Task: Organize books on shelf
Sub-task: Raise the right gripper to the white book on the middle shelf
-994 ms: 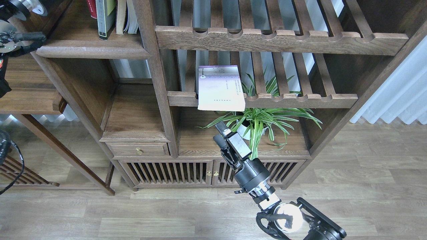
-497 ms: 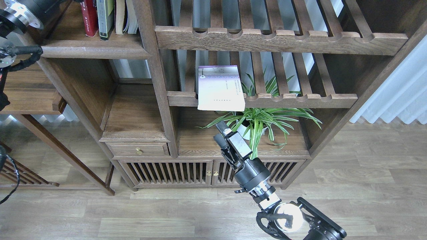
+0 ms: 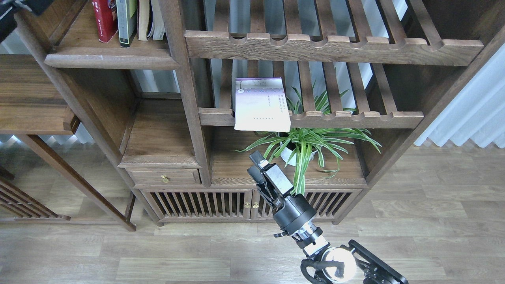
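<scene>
at upper left, a red book [image 3: 103, 17] and a dark-grey book [image 3: 127, 19] stand upright on the smooth, round-lipped wooden shelf [image 3: 110, 60]. the flat lilac-white book [image 3: 261, 104] lies on the slatted rack [image 3: 355, 118] at centre. the right gripper [image 3: 255, 165] angles up from the bottom, fingers slightly apart, empty, below that book.

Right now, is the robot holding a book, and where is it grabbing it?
No. The right gripper is empty, below the lilac-white book lying on the slatted rack.

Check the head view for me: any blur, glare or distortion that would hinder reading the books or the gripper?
Head view: sharp except for the moving left arm at upper left, which is blurred; the lilac book on the slatted rack is evenly lit, its print too small to read. Glare on the right arm's shiny joint. The right gripper is dark against wood, fingers hard to separate. Straight shelf edges splay outward, wide-angle distortion.
</scene>
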`<state>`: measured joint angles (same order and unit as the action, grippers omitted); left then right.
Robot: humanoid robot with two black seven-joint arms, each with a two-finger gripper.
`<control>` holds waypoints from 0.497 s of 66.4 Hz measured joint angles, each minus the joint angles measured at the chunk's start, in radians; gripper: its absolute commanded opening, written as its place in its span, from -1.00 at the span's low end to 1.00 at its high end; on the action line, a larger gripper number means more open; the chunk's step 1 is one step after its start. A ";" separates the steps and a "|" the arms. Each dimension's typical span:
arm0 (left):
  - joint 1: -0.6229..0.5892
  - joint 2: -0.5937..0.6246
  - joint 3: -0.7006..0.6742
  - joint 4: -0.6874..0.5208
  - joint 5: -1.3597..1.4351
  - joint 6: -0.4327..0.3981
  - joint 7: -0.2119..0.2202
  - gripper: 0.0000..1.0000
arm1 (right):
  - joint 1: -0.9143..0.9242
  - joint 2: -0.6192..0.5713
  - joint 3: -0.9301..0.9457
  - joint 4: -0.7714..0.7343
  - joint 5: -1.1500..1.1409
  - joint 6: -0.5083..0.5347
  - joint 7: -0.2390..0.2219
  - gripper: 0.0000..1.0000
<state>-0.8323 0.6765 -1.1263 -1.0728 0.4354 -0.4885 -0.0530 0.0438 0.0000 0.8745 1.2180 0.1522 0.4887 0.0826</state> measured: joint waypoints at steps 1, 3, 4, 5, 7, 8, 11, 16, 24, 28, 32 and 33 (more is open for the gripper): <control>0.012 0.001 -0.003 -0.010 -0.001 0.000 0.000 0.71 | 0.000 0.000 0.000 -0.001 0.000 0.000 0.000 0.97; 0.033 0.003 -0.009 -0.027 -0.004 0.000 0.001 0.72 | 0.000 0.000 0.000 -0.002 0.001 0.000 0.000 0.97; 0.046 0.004 -0.013 -0.037 -0.006 0.000 0.001 0.72 | -0.001 0.000 0.000 -0.003 0.001 0.000 0.000 0.97; 0.055 0.004 -0.016 -0.043 -0.008 0.000 0.001 0.72 | -0.001 0.000 0.000 -0.004 0.001 0.000 0.000 0.97; 0.081 0.005 -0.022 -0.062 -0.012 0.000 0.001 0.72 | -0.001 0.000 -0.001 -0.006 0.001 0.000 0.000 0.97; 0.094 0.005 -0.026 -0.072 -0.015 0.000 0.001 0.72 | -0.001 0.000 -0.001 -0.006 0.002 0.000 0.001 0.97; 0.135 0.006 -0.035 -0.100 -0.025 0.000 0.001 0.72 | -0.001 0.000 -0.003 -0.007 0.003 0.000 0.002 0.97; 0.219 0.007 -0.059 -0.149 -0.061 0.000 0.001 0.72 | -0.001 0.000 -0.011 -0.009 0.004 0.000 0.008 0.97; 0.334 0.007 -0.085 -0.197 -0.116 0.000 0.001 0.73 | -0.001 0.000 -0.025 -0.017 0.004 0.000 0.009 0.97; 0.401 0.007 -0.101 -0.213 -0.139 0.000 0.001 0.73 | 0.000 0.000 -0.031 -0.021 0.004 0.000 0.010 0.97; 0.459 0.007 -0.116 -0.219 -0.151 0.000 0.001 0.73 | 0.001 0.000 -0.038 -0.023 0.004 0.000 0.013 0.97; 0.475 0.007 -0.119 -0.219 -0.153 0.000 0.001 0.73 | 0.002 0.000 -0.040 -0.024 0.004 0.000 0.015 0.97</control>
<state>-0.3573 0.6834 -1.2456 -1.2920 0.2821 -0.4885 -0.0521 0.0463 0.0000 0.8344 1.1937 0.1565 0.4887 0.0980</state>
